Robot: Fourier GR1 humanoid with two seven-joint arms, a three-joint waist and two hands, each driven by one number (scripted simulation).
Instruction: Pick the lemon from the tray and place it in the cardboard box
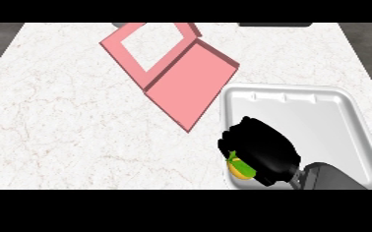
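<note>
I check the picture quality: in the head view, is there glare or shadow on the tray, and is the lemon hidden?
Head view: soft bright sheen on the white tray rim, faint shading inside; right hand covers most of the lemon.

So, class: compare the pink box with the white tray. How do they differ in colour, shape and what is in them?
The box is pink with straight edges and sharp corners; the tray is white with rounded corners. The box sits turned at an angle on the counter; the tray sits square to it. Nothing shows in the box, while the right hand curls round the lemon over the tray. Both rest on the counter.
</note>
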